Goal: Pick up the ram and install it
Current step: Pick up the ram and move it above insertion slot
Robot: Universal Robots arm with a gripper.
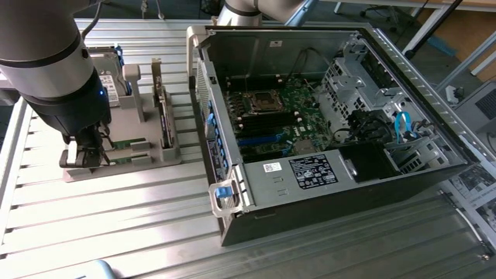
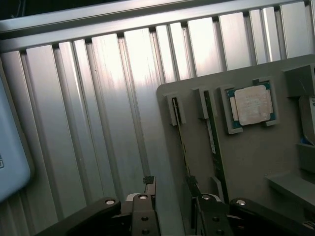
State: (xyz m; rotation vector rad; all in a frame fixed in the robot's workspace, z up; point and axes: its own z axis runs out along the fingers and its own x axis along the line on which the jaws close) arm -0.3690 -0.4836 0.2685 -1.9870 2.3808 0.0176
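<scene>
The pincer [image 2: 172, 191] hangs low over a matte grey plastic holder [image 2: 246, 162] on the ribbed metal counter [image 1: 116, 221]. Its jaws are part open, one dark finger [image 2: 150, 189] on each side of the ram [image 2: 178, 137]. The ram stands on its thin edge in the slot nearest the holder's rim, a narrow green strip seen almost edge-on. From here I can't tell whether either finger touches it. Its near end drops out of sight behind the right finger, and its far end sits in a small grey clip.

Just beside it a second stick [image 2: 212, 140] stands the same way in the next slot, also cut off low down by the pincer's black body. Beyond that, a square processor chip [image 2: 252, 104] with a dull silver lid lies flat in a recess.

The arm [image 1: 46, 52], with its smooth grey and black sleeve, blocks much of the holder's left part in the exterior view. To the exterior view's right the black steel computer case [image 1: 434, 168] lies open, with its green motherboard [image 1: 279, 116] showing inside. A pale blue rounded object [image 2: 10, 162] is cut off at the frame edge and is too partial to identify.
</scene>
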